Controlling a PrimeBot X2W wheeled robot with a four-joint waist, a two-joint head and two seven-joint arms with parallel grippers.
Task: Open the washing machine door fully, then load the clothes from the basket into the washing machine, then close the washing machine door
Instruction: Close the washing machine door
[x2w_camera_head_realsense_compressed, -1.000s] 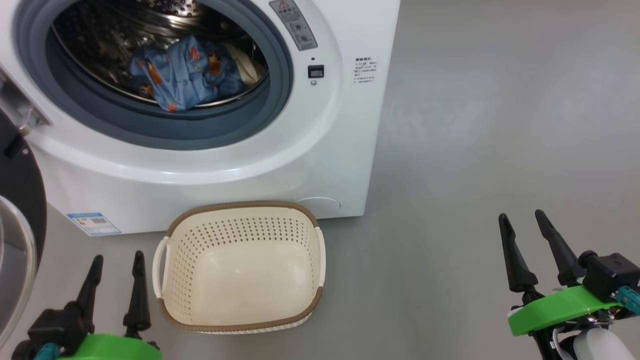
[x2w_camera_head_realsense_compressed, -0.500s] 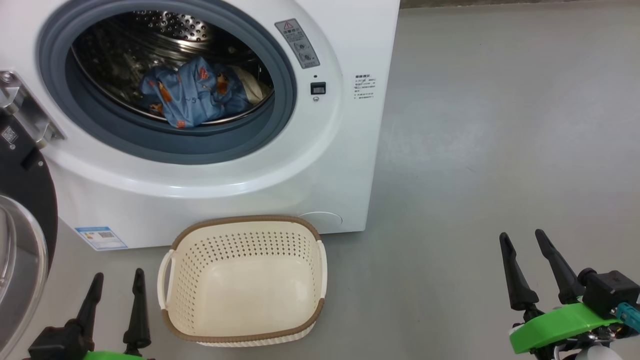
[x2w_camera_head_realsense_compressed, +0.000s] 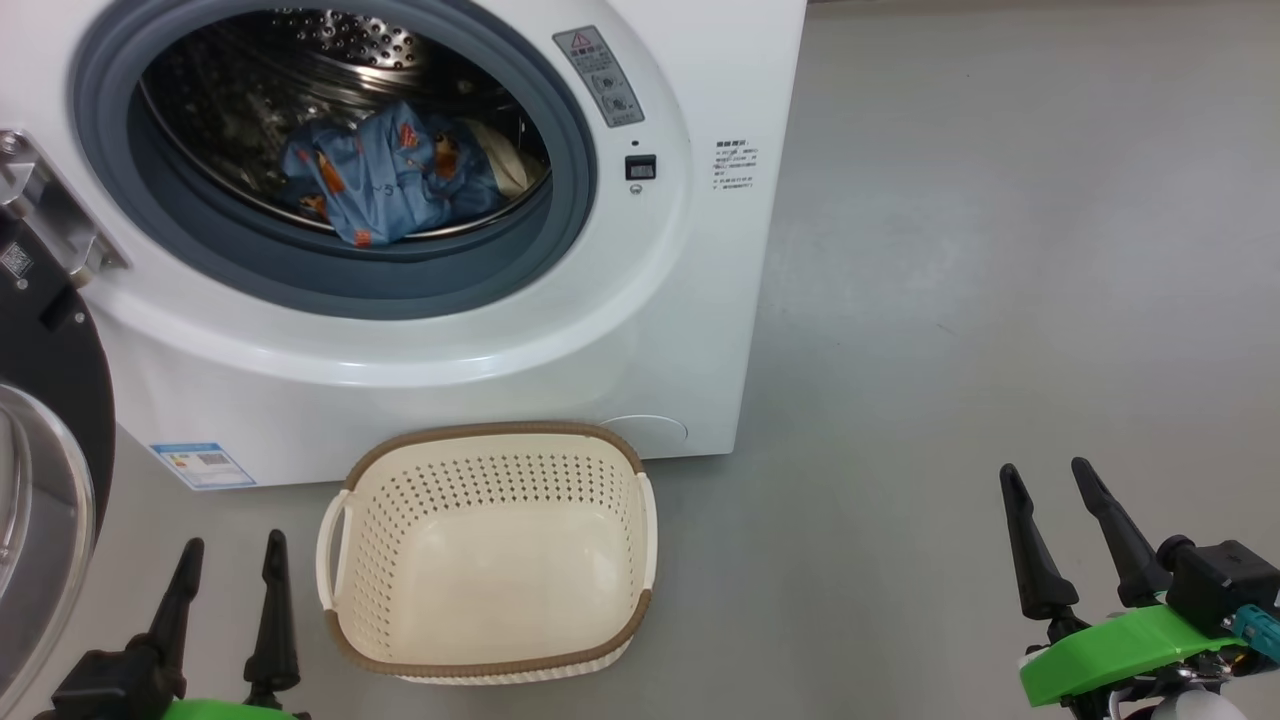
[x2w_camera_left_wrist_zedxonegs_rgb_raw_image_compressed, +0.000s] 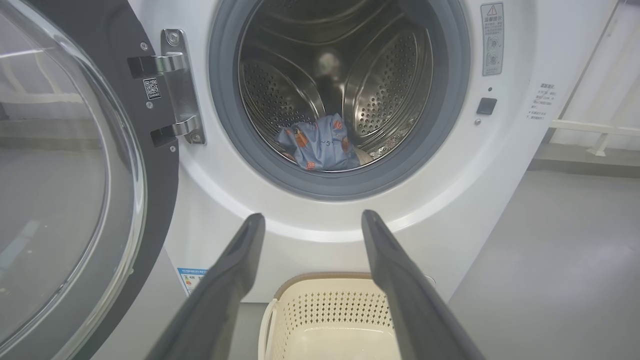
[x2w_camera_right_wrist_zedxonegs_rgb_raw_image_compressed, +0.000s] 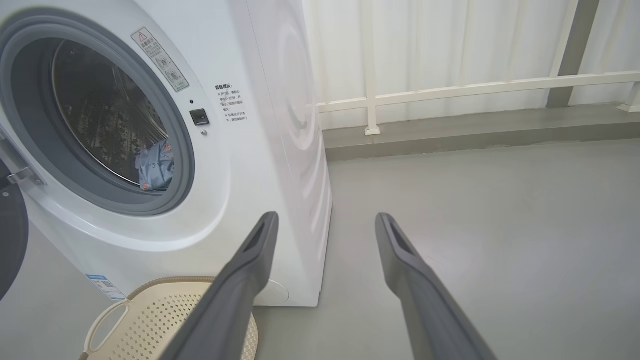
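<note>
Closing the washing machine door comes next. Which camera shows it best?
The left wrist view: the washing machine door stands swung open at the left, glass window, black rim and hinge in sight. The head view cuts it off at its left edge; the right wrist view catches a dark sliver of rim.

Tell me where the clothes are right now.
The clothes lie heaped low inside the washing machine, upper left in the head view. They sit behind its grey seal and above the basket on the floor.
</note>
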